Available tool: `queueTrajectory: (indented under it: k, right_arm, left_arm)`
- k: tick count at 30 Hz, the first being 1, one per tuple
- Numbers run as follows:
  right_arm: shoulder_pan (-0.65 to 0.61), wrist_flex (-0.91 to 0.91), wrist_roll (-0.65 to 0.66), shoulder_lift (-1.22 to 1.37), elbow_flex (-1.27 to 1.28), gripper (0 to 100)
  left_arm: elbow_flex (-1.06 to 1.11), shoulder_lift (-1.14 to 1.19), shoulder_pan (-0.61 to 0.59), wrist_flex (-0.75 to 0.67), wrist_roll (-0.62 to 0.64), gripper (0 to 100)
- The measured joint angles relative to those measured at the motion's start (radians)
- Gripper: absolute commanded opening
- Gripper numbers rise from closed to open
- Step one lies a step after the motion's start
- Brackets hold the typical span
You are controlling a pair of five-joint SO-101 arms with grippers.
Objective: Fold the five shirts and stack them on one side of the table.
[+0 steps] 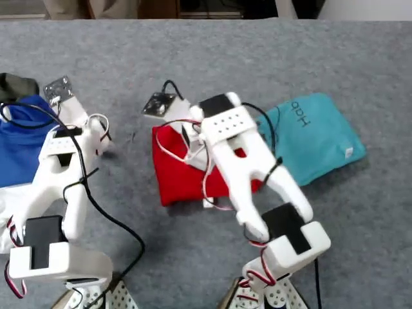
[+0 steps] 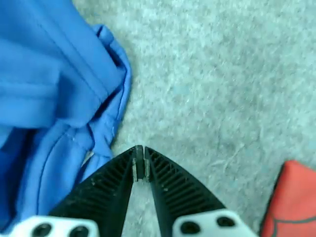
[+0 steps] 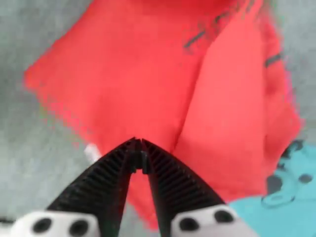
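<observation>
Grey, carpet-textured desk (image 1: 322, 58) spans most of the high view.

Left arm (image 1: 58, 187): white, stands at the near left and extends away over the left part of the desk. Right arm (image 1: 248, 167): white, rises from the near centre-right and lies across the red shirt (image 1: 177, 177).

Blue shirt (image 1: 16, 141): loose and rumpled at the left edge of the desk, cut off by the frame, not folded. Its gathered hem lies just beside the left arm's wrist.

Teal shirt (image 1: 315, 138): folded into a rectangle, right of centre, lying at an angle.

Red shirt: folded into a rough square near the desk centre, just beside the teal shirt. In the right wrist view the red edge meets the teal cloth; the arm hides this junction from above.

Left fingers (image 2: 133, 170): clenched tip to tip, nothing between them, over bare desk. The blue shirt's edge lies to one side and a red corner farther off on the other.

Right fingers (image 3: 132, 160): clenched tip to tip, over the red shirt close to its edge. Cannot tell whether the tips touch the cloth.
</observation>
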Motion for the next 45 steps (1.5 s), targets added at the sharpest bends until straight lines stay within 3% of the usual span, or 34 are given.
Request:
queueTrajectory:
  k: [5, 12, 24, 32, 37, 45]
  right_arm:
    - [0.110, -0.098, 0.000, 0.180, -0.064, 1.2]
    - [0.247, -0.057, 0.000, 0.436, -0.431, 1.2]
    - [0.258, 0.035, 0.077, 0.827, -1.160, 1.2]
    - [0.262, 0.376, 0.077, 0.865, -1.585, 0.9]
    - [0.253, 0.396, 0.052, 0.773, -1.456, 0.9]
    - [0.186, 0.354, 0.031, 0.376, -0.760, 0.9]
  left_arm:
    - [0.000, 0.000, 0.000, -0.006, 0.000, 2]
    - [0.000, 0.000, 0.000, -0.006, 0.000, 2]
    - [0.000, 0.000, 0.000, -0.006, 0.000, 2]
    - [0.000, 0.000, 0.000, -0.006, 0.000, 2]
    - [0.000, 0.000, 0.000, -0.006, 0.000, 2]
    - [0.000, 0.000, 0.000, -0.006, 0.000, 2]
